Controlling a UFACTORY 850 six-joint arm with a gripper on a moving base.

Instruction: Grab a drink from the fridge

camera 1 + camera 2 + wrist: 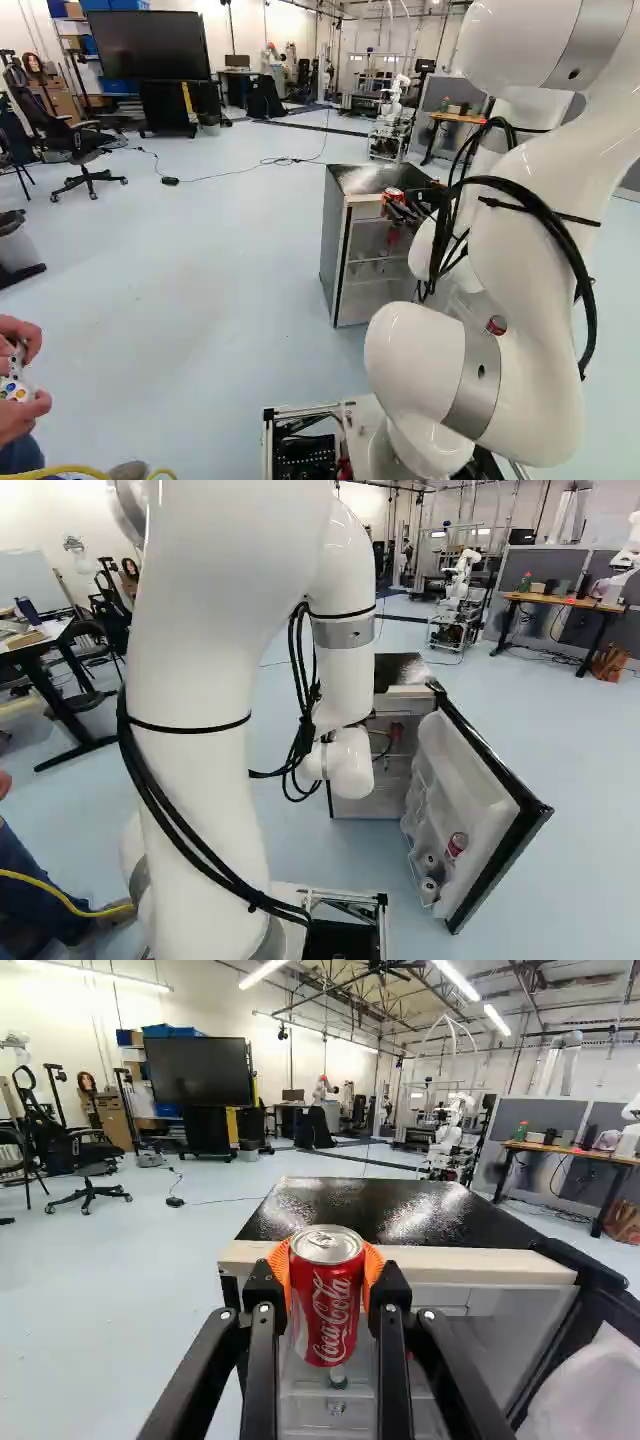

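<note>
The fingers (391,1305) were clamped on the can (327,1305) from both sides, upright, likely so nothing tipped or slipped. It hung by the fridge's (360,1205) top front edge; the door (455,780) stood open, presumably for the arm's (200,780) reach.

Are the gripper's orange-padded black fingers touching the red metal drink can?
Touching. The wrist view shows the red can clasped between both orange pads, one against each side.

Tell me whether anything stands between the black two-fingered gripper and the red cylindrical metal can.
Nothing visible does: the black gripper holds the red metal can directly, its orange pads against both sides.
</note>
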